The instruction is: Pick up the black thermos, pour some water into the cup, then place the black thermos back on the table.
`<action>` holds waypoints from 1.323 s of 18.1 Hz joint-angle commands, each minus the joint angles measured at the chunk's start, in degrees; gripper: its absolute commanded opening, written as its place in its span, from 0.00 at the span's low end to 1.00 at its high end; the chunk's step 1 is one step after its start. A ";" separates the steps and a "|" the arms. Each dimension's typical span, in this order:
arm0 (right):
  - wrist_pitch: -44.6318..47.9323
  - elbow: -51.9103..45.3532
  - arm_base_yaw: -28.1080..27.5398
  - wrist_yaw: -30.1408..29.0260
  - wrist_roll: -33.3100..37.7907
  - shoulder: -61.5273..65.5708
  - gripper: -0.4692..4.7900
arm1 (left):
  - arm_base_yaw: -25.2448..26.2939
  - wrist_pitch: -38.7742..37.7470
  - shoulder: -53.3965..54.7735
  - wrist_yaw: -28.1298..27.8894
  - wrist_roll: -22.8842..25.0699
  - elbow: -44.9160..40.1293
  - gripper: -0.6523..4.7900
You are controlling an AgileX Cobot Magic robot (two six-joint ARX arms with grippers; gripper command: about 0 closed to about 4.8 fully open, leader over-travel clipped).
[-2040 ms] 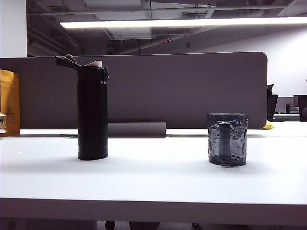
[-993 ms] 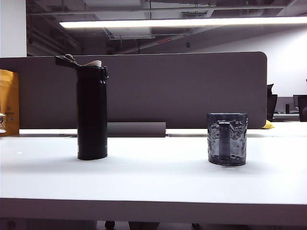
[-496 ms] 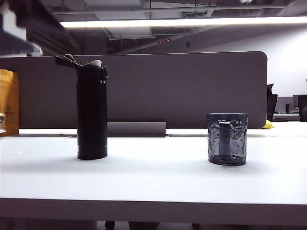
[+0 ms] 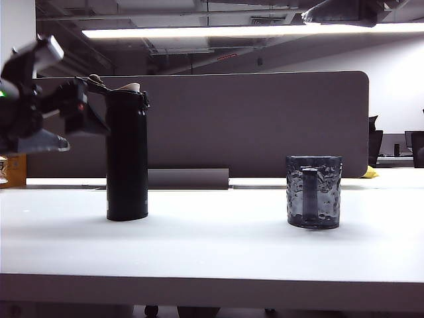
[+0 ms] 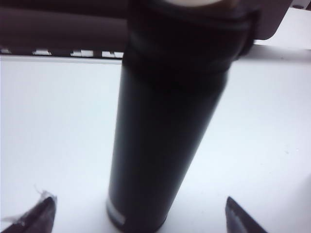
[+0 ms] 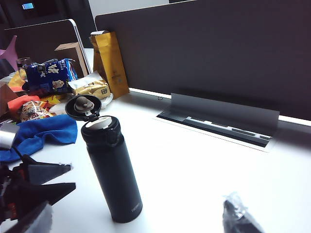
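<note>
The left gripper (image 4: 69,122) hangs in the air off the left side of the table (image 4: 212,245), level with the upper part of the black thermos (image 4: 127,156) and just beside it, not touching. Its jaws stand wide apart and hold nothing; in the left wrist view only the two dark fingertips (image 5: 34,218) show, one to either side of the thermos (image 5: 170,126), with bare white table between them and the flask.

The right gripper (image 4: 341,12) is high above the right half of the table, well clear of everything; only a blurred dark part of it shows at the top of the exterior view. Its jaws are also spread and empty, with both fingertips (image 6: 238,213) visible in its wrist view.

The black thermos (image 6: 112,170) stands upright on the left half of the table, lid flipped open, pale spout showing. The cup (image 4: 314,192) stands upright on the right half, well apart from the thermos, its handle facing the front edge. Open table lies between them.

A grey-brown partition (image 4: 252,119) runs along the back edge, with a grey cable tray (image 6: 218,119) at its foot. Beyond the left end lie a yellow bag (image 6: 111,63), a blue cloth (image 6: 39,133) and snack packets (image 6: 48,77), none between either gripper and the thermos.
</note>
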 commanded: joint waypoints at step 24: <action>-0.81 0.13 0.07 0.35 -3.04 -0.20 1.00 | -4.20 9.09 20.57 -1.29 5.07 14.91 1.00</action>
